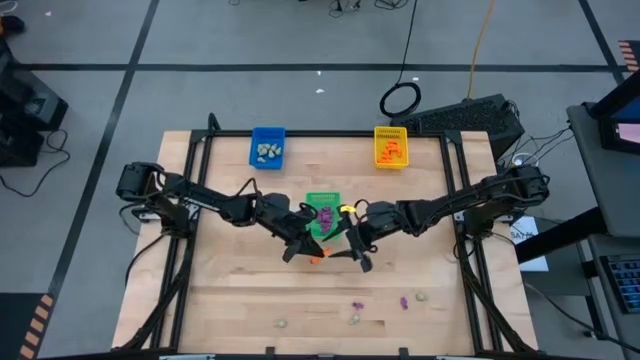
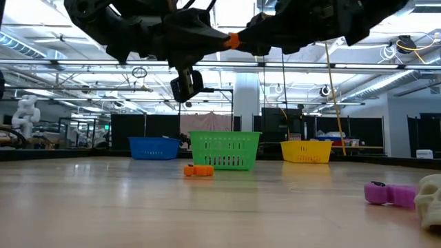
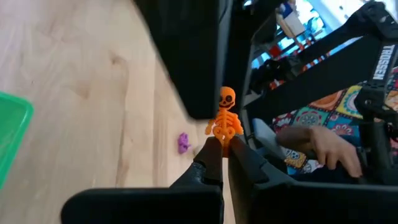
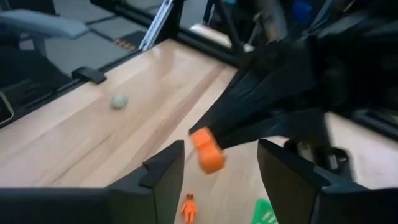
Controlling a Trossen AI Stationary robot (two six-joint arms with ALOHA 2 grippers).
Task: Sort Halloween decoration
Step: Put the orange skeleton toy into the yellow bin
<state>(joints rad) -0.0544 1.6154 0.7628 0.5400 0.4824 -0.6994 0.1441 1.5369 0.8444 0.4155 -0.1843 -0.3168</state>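
My left gripper (image 3: 225, 151) (image 1: 300, 246) is shut on an orange skeleton trinket (image 3: 225, 116), held high above the table middle (image 2: 233, 40). My right gripper (image 4: 217, 173) (image 1: 356, 250) faces it, open, its fingers standing on either side of the skeleton's orange end (image 4: 207, 151) without touching. A second orange trinket (image 2: 198, 170) (image 4: 189, 207) lies on the table before the green tray (image 1: 322, 205), which holds purple pieces. The blue tray (image 1: 267, 148) holds pale pieces and the yellow tray (image 1: 391, 147) orange ones. My left gripper pinches the skeleton by its lower end, below the ribs (image 3: 222, 138), between the two fingertips (image 3: 210, 154). The body and skull (image 3: 227, 97) stick out beyond the fingers, along their line. The skeleton is lifted clear of the table.
Loose trinkets lie near the table's near edge: purple ones (image 1: 357, 303) (image 1: 404, 300) (image 2: 386, 194) and pale ones (image 1: 421, 297) (image 1: 282, 323) (image 4: 119, 101). A person's hand (image 3: 323, 146) shows beyond the table. Bare wood lies between the arms and those trinkets.
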